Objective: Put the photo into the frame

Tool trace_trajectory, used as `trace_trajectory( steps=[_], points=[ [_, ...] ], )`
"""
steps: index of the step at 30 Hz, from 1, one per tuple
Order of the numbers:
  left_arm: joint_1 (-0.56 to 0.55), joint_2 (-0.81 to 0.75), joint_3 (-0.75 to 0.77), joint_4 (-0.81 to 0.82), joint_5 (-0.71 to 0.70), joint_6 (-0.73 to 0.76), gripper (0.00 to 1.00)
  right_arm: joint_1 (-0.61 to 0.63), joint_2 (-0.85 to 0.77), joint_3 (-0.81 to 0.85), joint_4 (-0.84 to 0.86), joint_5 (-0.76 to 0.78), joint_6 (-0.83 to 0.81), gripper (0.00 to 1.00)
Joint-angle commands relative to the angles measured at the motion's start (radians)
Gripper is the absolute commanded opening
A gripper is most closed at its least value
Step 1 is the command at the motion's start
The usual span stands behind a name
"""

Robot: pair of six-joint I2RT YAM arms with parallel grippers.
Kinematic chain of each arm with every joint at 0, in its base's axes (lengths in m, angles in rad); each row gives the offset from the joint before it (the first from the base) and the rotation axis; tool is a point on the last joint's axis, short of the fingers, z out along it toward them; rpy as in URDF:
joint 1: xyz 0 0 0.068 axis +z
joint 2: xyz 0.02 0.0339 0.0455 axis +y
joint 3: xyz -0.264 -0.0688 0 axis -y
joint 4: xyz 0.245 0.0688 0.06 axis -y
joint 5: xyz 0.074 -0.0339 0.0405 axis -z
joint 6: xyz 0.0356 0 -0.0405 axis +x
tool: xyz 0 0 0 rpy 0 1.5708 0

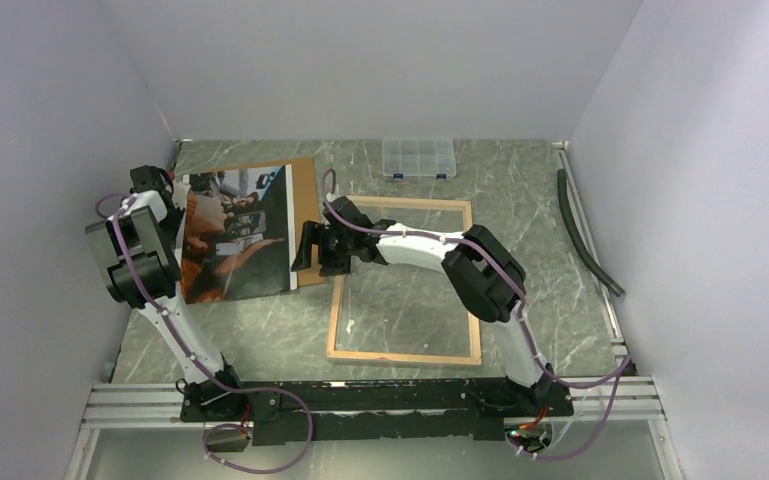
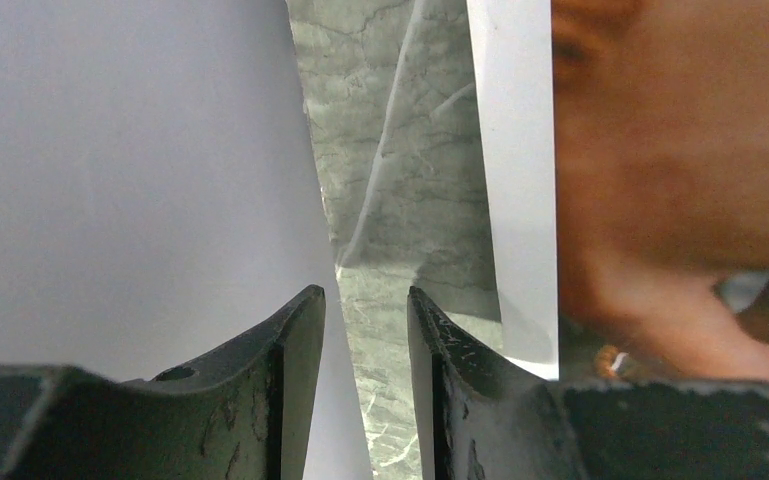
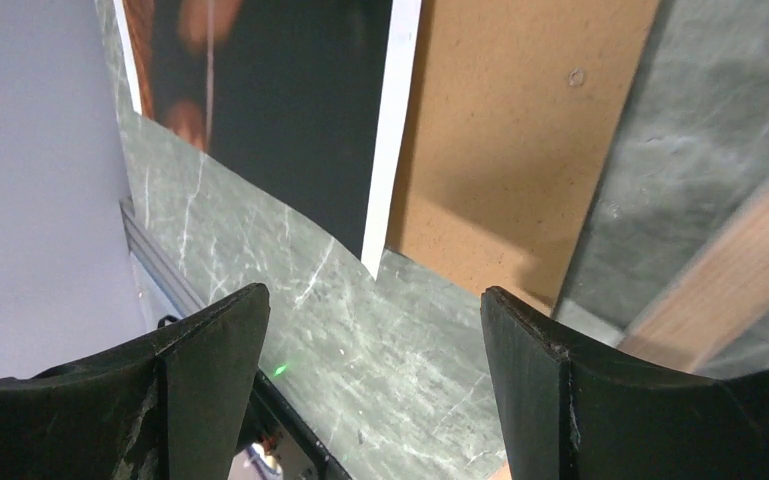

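Even soft light, blurred wrist close-ups

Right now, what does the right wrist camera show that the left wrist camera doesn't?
Only the right wrist view: the plain brown backing board, a strip of the light wood picture frame, and the right hand, jaws wide apart. Only the left wrist view: the left hand, jaws narrowly apart. Both: the white-margined paper photo print and the green marbled table.

Table [image 1: 520,200]: green marbled top
Centre: frame [image 1: 405,355], lying flat
Left: board [image 1: 305,200], photo [image 1: 235,235] overlapping it
Back: clear box [image 1: 418,158]
Right: hose [image 1: 585,240]
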Motion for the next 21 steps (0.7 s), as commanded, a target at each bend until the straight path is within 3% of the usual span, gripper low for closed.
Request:
trace_trajectory(
  steps=[1,21],
  points=[
    [-0.003,-0.008,-0.024,-0.051,0.057,-0.013,0.42,0.006,0.041,0.035,0.043,-0.117,0.055,0.81],
    [-0.004,-0.016,-0.032,-0.058,0.077,-0.003,0.4,0.012,0.183,0.104,0.165,-0.218,0.233,0.74]
  ],
)
